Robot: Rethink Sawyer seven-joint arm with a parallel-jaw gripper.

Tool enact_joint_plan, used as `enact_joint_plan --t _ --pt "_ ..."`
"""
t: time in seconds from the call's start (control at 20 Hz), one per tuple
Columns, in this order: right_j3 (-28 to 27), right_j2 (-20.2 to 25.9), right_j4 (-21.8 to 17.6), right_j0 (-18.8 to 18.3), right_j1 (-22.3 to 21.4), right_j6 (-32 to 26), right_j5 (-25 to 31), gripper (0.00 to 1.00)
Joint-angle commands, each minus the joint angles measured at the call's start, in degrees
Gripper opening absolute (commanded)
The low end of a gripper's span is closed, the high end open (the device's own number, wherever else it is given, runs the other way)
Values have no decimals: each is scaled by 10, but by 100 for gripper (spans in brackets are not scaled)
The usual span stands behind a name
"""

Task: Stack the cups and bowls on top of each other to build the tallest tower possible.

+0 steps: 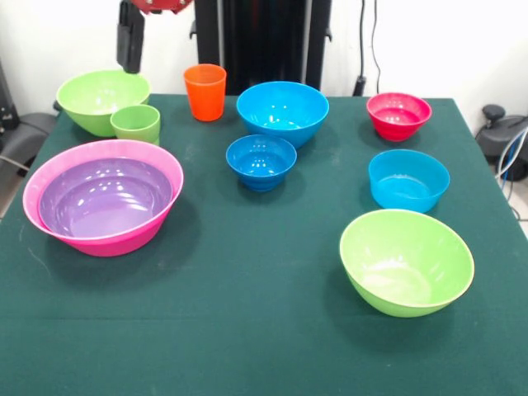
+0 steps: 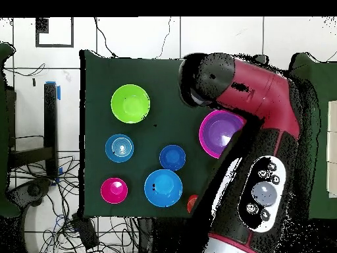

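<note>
The tower point(image 1: 103, 198) is sitting at the bench's point(image 1: 247, 330) front-view left edge, and so far it is only two pieces — a glossy purple plastic bowl point(image 1: 106, 196) nesting inside the wide pink plastic bowl point(image 1: 161, 216). Everything else is standing apart on the green-covered bench: a small light green plastic tumbler point(image 1: 136, 124) touching a lime green bowl point(image 1: 101, 99) behind it, an orange plastic tumbler point(image 1: 205, 91), three blue bowls point(image 1: 283, 111), a small red bowl point(image 1: 398, 115) and a second lime green bowl point(image 1: 407, 261).

The robot's black gripper point(image 1: 130, 37) is hanging above the far lime green bowl; whether its jaws are apart or together I cannot tell.

The likely trouble is crowding — the light green tumbler is sitting just beside the tower's rim, so a descent there risks nudging either. Glossy rims may also slip, and a bowl dropped off-centre would sit tilted.
</note>
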Motion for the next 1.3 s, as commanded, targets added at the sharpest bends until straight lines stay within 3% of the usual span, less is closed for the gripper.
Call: enact_joint_plan --t 0.05,0.45,1.3 --pt "97 103 -7 -1 22 -38 -66 0" --pt "38 118 1 -17 82 0 -60 0" --pt "27 117 7 -19 98 14 -52 0"
